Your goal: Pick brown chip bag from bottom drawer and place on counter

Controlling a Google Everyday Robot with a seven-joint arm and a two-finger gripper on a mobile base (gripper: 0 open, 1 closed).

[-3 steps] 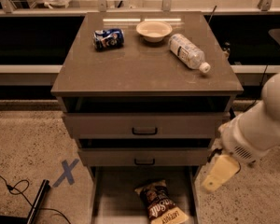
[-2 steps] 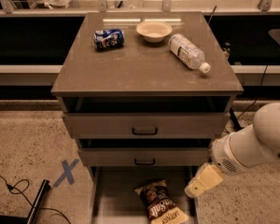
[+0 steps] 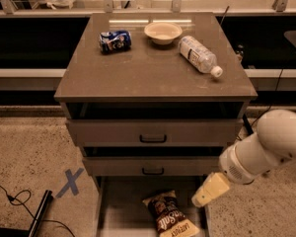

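The brown chip bag (image 3: pixel 168 216) lies flat on the floor of the open bottom drawer (image 3: pixel 121 206), its cream-yellow end toward the front edge of the view. My gripper (image 3: pixel 207 191) hangs at the end of the white arm, just above the drawer's right edge and a little to the right of the bag's upper end, not touching it. The counter (image 3: pixel 148 73) is the flat grey-brown cabinet top above the two upper drawers.
On the counter lie a crushed blue can (image 3: pixel 115 40), a cream bowl (image 3: pixel 163 32) and a plastic bottle (image 3: pixel 200 55) on its side. A blue tape X (image 3: pixel 69 182), a cable (image 3: pixel 12 199) and a black bar (image 3: pixel 38 215) are on the floor at left.
The arm has swung left and down, bringing the gripper from right of the cabinet to the bottom drawer's right edge beside the bag. The bag has not moved.
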